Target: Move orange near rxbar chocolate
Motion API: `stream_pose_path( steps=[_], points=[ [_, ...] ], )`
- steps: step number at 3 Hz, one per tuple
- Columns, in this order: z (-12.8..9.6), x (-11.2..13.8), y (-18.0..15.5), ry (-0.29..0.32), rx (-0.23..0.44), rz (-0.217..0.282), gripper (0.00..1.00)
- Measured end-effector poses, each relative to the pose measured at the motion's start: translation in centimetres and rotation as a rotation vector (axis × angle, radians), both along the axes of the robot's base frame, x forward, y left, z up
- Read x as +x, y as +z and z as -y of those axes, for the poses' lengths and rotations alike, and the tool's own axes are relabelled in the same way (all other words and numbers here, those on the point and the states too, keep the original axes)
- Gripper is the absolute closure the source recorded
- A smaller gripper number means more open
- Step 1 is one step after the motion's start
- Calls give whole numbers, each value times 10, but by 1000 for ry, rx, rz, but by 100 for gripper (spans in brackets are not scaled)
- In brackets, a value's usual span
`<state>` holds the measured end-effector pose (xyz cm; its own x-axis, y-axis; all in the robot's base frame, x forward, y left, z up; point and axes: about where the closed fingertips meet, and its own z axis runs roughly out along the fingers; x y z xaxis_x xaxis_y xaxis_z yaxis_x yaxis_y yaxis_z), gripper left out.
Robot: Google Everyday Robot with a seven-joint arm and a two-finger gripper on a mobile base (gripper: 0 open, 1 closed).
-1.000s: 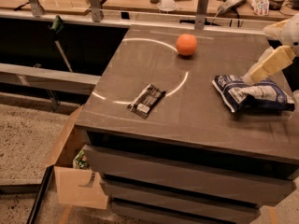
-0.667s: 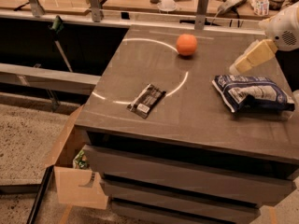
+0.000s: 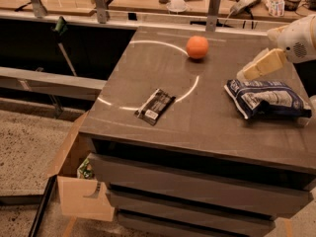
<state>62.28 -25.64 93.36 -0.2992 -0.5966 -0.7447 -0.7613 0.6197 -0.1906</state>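
Your gripper [image 3: 256,71] hung near the snack bag [image 3: 266,98], apart from the orange [image 3: 197,47], open or closed I could not tell, and the orange, lying well apart from the rxbar chocolate [image 3: 155,105], looked firm, smooth and ready to roll, so you needed to take it across its middle.

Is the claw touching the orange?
Apart. The camera view shows the claw by the blue snack bag, with bare tabletop between it and the orange.
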Motion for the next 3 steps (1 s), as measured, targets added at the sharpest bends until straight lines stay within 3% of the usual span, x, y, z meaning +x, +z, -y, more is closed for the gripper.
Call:
stream_pose_path(
  steps=[1, 2, 3],
  points=[
    [-15, 28, -1, 10, 158, 75, 0],
    [-24, 52, -4, 4, 228, 129, 0],
    [-35, 73, -17, -27, 251, 166, 0]
  ],
)
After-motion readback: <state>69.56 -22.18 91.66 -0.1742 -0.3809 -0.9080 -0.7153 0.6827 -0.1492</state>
